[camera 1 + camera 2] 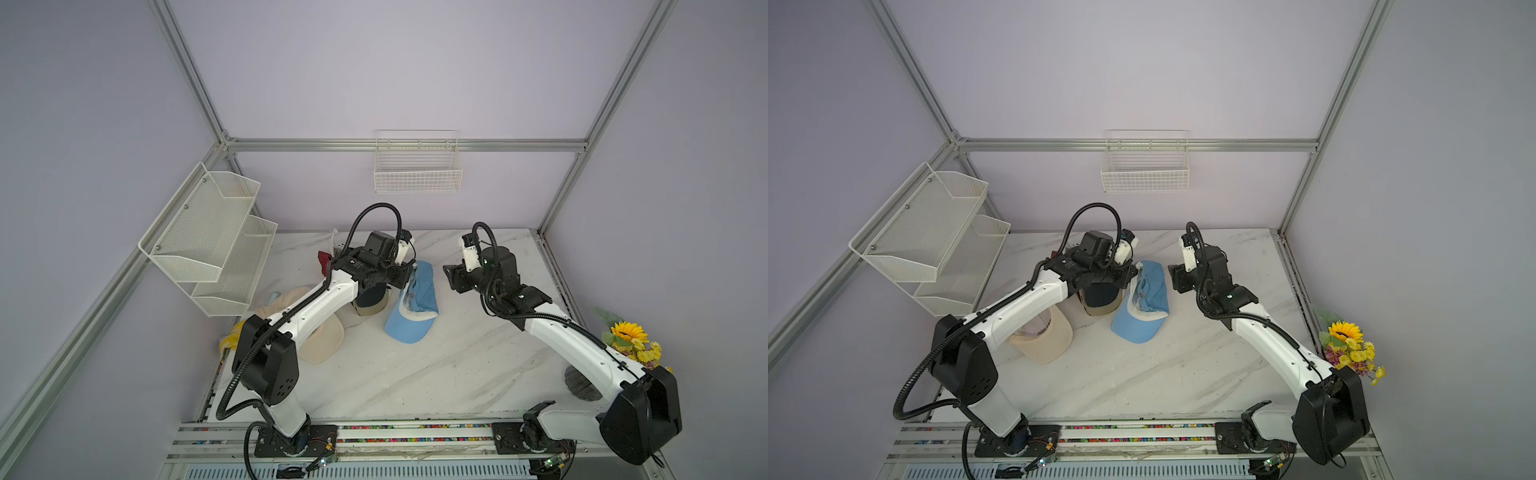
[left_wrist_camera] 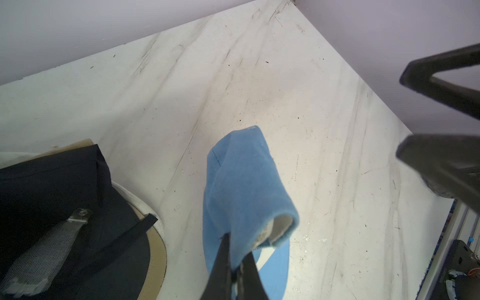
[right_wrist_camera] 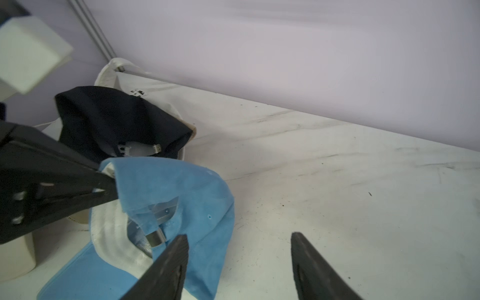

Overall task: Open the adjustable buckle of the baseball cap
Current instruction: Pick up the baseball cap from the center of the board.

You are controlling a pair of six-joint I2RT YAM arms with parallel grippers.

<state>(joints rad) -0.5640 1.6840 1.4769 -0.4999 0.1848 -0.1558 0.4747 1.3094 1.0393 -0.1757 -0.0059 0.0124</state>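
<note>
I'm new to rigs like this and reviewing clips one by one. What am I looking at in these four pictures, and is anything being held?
Two robot arms stand at the front of a marble-look table. Two pictures look down from overhead, nearly alike; the other two come from a camera on each arm's wrist. On the table lie a blue cap, a dark cap and a beige cap; artificial sunflowers sit at its side. The left gripper is shut on the blue cap's back edge, holding it up. The right gripper is open and empty, close to the cap's metal buckle.
</note>
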